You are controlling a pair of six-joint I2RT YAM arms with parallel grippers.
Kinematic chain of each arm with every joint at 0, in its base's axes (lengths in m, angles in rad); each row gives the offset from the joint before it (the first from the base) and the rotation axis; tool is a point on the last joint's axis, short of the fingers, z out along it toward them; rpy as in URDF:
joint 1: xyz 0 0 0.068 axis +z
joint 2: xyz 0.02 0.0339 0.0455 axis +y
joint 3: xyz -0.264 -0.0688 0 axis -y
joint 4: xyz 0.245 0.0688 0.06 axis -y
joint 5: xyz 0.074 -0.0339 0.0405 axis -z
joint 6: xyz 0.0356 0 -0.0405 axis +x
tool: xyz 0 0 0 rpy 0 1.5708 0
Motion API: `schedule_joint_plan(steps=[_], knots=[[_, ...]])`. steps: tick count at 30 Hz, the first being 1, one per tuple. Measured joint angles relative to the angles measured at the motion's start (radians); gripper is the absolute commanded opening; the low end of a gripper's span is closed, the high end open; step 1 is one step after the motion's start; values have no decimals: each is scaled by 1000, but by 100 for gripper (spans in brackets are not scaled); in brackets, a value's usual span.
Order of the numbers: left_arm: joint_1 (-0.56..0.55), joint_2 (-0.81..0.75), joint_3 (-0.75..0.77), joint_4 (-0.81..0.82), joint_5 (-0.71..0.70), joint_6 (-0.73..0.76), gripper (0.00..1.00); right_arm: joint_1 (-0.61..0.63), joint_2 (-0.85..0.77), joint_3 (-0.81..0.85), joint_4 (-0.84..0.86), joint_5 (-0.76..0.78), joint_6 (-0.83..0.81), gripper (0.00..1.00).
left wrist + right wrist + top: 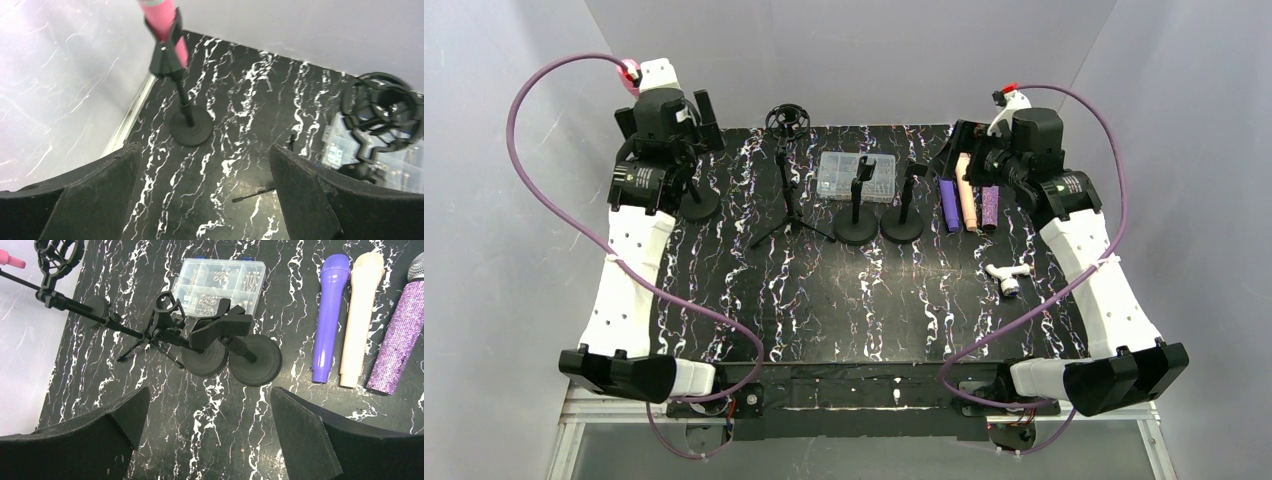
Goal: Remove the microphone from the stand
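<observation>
A pink microphone (162, 20) sits tilted in the black clip of a desk stand (189, 127) with a round base, at the table's far left. My left gripper (205, 149) hovers above and on the near side of that stand, open, with nothing between its fingers. In the top view the left arm (649, 180) covers most of the stand, and only its base (700, 206) shows. A pink end of the microphone (11, 260) shows at the top left of the right wrist view. My right gripper (209, 392) hangs open and empty over the table's right side.
Two empty round-base stands (205, 357) (257, 365) stand mid-table before a clear parts box (220, 282). A tripod stand with a shock mount (786, 120) is left of them. Purple (327, 315), cream (361, 315) and glittery purple (400, 335) microphones lie at the right. A white fitting (1007, 278) lies nearer.
</observation>
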Motion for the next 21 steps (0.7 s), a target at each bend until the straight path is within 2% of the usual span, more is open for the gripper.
schedule_joint_plan(steps=[10, 15, 21], knots=[[213, 69, 63, -45, 50, -21, 98, 14, -20, -68, 28, -22, 4, 100], [277, 127, 67, 36, 82, -20, 98, 16, -21, -80, 41, -35, 5, 100], [283, 188, 21, 201, 147, -1, 98, 24, -22, -97, 54, -46, 5, 100]])
